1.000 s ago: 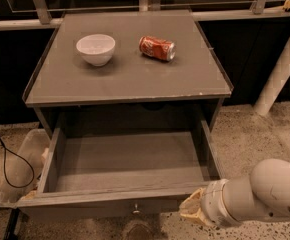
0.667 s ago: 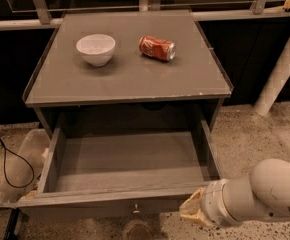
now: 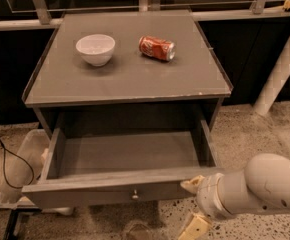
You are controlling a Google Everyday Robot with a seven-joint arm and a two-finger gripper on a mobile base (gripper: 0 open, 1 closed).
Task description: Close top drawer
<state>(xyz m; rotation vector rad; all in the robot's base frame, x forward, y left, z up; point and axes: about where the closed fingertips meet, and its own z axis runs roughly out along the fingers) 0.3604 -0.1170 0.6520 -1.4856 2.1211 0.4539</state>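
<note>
The gripper (image 3: 193,206) is hanging low at the front right, just beside the right end of the front panel of the top drawer (image 3: 85,194). Its two cream fingers (image 3: 191,184) are standing apart, one above the other, and nothing is sitting between them. The upper finger is looking very near to the panel, maybe touching it, but I cannot tell this for sure.

The top drawer is standing pulled far out under the front edge of the surface (image 3: 135,79), and its inside is showing nothing. The small brass knob (image 3: 134,195) is sitting at the centre of the panel, to the left of the gripper.

On the surface, a white bowl (image 3: 95,48) is resting toward the back left corner and a red can (image 3: 156,48) is lying on its side near the back edge.

In my judgement the push is in hand and is not yet done. The next move is asking for flat contact on the panel, better closer to the knob, then a further straight push toward the cabinet so the drawer is not twisting.
</note>
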